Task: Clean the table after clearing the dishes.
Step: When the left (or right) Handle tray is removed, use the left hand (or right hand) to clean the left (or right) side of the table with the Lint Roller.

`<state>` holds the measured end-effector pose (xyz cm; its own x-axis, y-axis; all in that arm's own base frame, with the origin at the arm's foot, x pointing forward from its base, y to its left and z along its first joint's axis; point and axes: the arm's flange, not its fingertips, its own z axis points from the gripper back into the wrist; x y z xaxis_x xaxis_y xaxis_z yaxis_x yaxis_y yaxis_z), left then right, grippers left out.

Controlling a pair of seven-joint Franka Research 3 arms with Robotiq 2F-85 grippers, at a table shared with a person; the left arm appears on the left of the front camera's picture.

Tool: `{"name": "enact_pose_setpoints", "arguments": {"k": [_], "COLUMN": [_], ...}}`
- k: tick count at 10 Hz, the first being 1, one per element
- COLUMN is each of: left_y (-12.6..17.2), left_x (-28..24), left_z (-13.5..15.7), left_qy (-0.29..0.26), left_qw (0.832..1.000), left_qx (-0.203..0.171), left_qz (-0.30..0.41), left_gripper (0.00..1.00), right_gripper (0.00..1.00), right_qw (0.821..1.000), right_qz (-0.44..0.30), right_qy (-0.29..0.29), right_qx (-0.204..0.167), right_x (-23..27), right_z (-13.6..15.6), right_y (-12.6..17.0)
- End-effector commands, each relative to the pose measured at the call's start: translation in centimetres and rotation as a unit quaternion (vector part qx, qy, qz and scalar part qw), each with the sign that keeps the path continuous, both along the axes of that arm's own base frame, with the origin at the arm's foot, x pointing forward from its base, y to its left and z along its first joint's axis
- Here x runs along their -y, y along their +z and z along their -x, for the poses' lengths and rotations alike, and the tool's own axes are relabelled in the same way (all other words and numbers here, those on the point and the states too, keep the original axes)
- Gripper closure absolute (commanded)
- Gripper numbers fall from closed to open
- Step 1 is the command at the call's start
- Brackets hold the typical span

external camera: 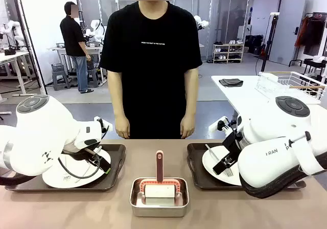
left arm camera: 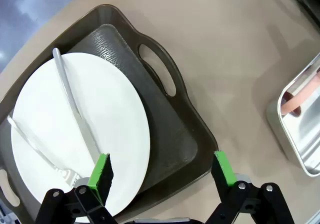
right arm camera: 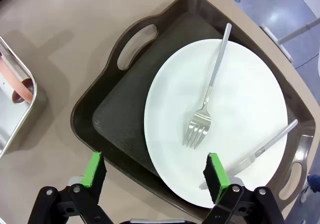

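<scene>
Here, the dishes [right arm camera: 250, 109] are not yet cleared from the desk [external camera: 153, 155].
Your left end effector [left arm camera: 162, 166] and right end effector [right arm camera: 155, 166] hang released, each astride a long rim of its tray, probably so that plate and cutlery lift away together. The left tray [left arm camera: 170, 134] sits toward the desk's left edge and the right tray [right arm camera: 120, 109] toward its right. The steel pan [external camera: 159, 212] waits at the middle of the near edge.

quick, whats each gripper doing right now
left gripper: open, empty, above the round white plate on its dark brown handled tray
right gripper: open, empty, above the other dark brown tray
</scene>
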<state>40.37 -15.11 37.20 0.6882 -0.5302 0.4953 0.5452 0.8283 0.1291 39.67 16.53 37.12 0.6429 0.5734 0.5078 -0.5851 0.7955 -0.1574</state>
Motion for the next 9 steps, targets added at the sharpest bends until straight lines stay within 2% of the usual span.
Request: {"name": "enact_pose_setpoints", "arguments": {"k": [1, 9], "left_y": [0.00, 0.00], "left_x": [0.02, 0.02], "left_z": [0.01, 0.01], "left_qy": [0.000, 0.000], "left_qw": [1.000, 1.000], "left_qx": [0.000, 0.000], "left_qz": [0.000, 0.000], "left_gripper": [0.00, 0.00], "right_gripper": [0.00, 0.00], "right_qw": [1.000, 1.000], "right_qz": [0.000, 0.000], "right_qy": [0.000, 0.000], "right_qx": [0.000, 0.000], "right_x": [0.00, 0.00], "right_z": [0.00, 0.00], "right_y": [0.00, 0.00]}}
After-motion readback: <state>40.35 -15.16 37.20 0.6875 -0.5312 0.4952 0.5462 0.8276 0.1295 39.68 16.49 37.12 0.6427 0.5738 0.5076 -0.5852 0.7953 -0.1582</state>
